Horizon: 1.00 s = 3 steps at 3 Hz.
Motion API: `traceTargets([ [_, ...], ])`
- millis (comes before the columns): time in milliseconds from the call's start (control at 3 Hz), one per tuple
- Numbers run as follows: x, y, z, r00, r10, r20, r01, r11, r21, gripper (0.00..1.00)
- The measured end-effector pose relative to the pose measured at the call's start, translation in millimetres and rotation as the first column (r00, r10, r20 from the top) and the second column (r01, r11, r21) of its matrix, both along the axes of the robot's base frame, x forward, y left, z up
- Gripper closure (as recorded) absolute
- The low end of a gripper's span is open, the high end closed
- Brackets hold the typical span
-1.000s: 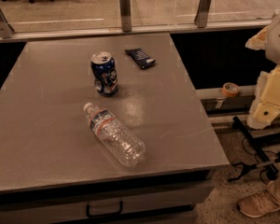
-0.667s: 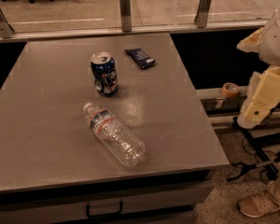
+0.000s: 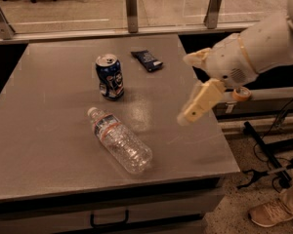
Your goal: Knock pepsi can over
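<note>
The pepsi can (image 3: 110, 77) is a dark-blue can with a silver top. It stands upright on the grey table (image 3: 44, 106), left of the middle toward the back. My gripper (image 3: 184, 89) hangs over the table's right part, well to the right of the can and a little nearer the front. It is apart from the can. Its two cream fingers (image 3: 201, 101) are spread, with nothing between them.
A clear plastic water bottle (image 3: 121, 141) lies on its side in front of the can. A flat dark-blue snack packet (image 3: 147, 60) lies at the back, right of the can. A glass railing runs behind the table. A person's shoe (image 3: 268, 212) is on the floor at the right.
My arm has swung in from the right edge of the view to above the table's right part, toward the can. The can, bottle and packet have not moved.
</note>
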<state>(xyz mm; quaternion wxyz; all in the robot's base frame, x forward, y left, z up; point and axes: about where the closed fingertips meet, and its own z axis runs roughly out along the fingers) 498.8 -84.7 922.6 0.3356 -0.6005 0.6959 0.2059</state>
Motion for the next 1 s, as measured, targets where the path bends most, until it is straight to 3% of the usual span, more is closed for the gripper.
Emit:
traceTargets([
  [333,14.5,70.2,14.7,0.9991,0.041,-0.007,-0.038,0.968,0.250,0.00],
  [667,22.5,130.2,21.4,0.9971,0.075,0.013,-0.074,0.912,0.404,0.00],
  [1000,24.4,135.8,27.0,0.9974,0.067,0.024,-0.071,0.908,0.413,0.00],
])
